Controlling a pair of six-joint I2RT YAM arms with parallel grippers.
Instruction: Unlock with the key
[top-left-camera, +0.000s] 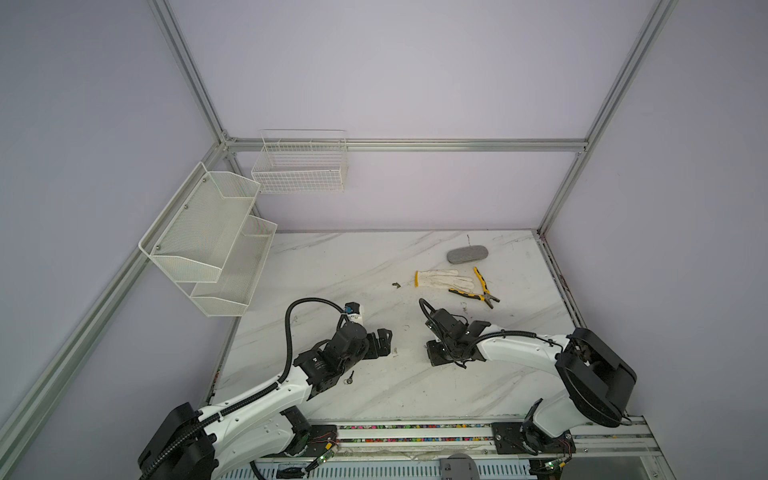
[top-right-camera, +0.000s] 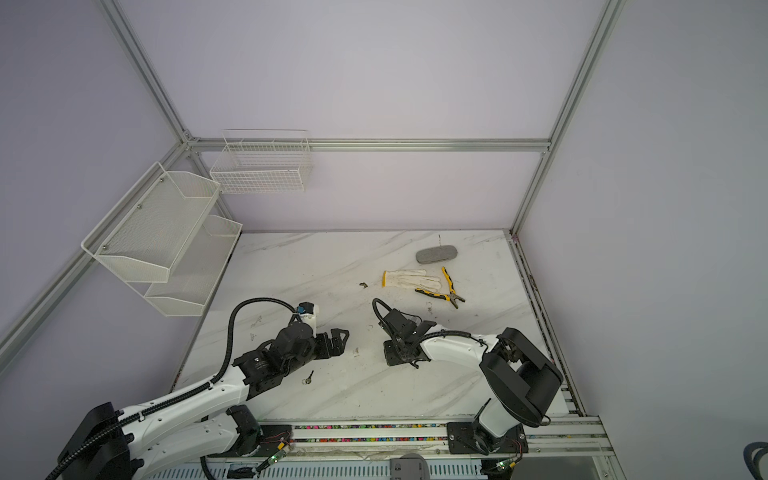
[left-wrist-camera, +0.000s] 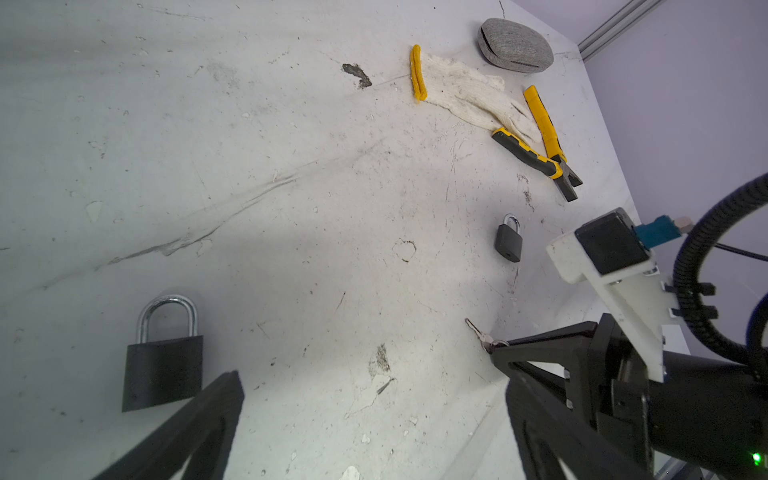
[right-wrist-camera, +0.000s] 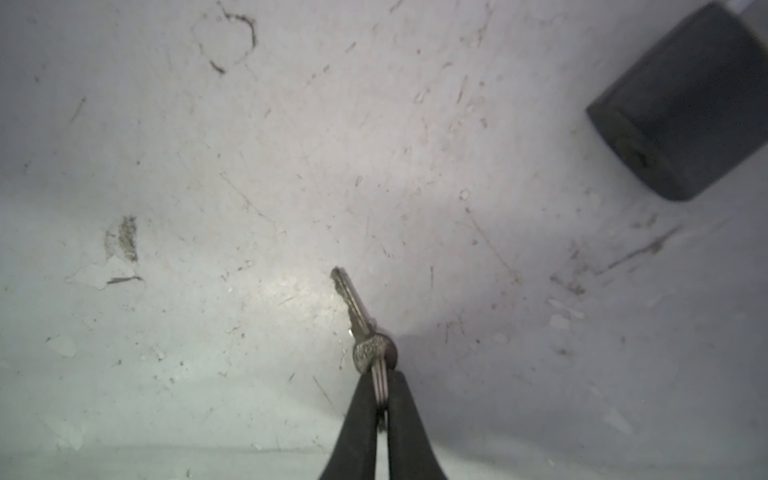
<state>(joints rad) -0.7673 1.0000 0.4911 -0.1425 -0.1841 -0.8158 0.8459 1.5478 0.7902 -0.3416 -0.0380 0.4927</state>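
Observation:
My right gripper (right-wrist-camera: 380, 374) is shut on the ring end of a small silver key (right-wrist-camera: 353, 307), whose blade sticks out just above the marble table (right-wrist-camera: 249, 166). In the left wrist view the same key (left-wrist-camera: 478, 332) shows at the tip of the right gripper (left-wrist-camera: 494, 349). A black padlock (right-wrist-camera: 685, 104) lies beyond the key with its keyhole end turned toward it; it is also in the left wrist view (left-wrist-camera: 508, 239). A second black padlock (left-wrist-camera: 162, 365) lies beside one finger of my left gripper (left-wrist-camera: 372, 378), which is open and empty. In both top views the grippers face each other at mid-table (top-left-camera: 384, 338) (top-left-camera: 436, 353).
Another key on a ring (top-left-camera: 350, 377) lies on the table by the left arm. At the back right are a white glove (top-left-camera: 442, 277), yellow-handled pliers (top-left-camera: 482, 291) and a grey case (top-left-camera: 466, 253). White mesh shelves (top-left-camera: 208, 241) and a wire basket (top-left-camera: 299, 166) hang on the walls.

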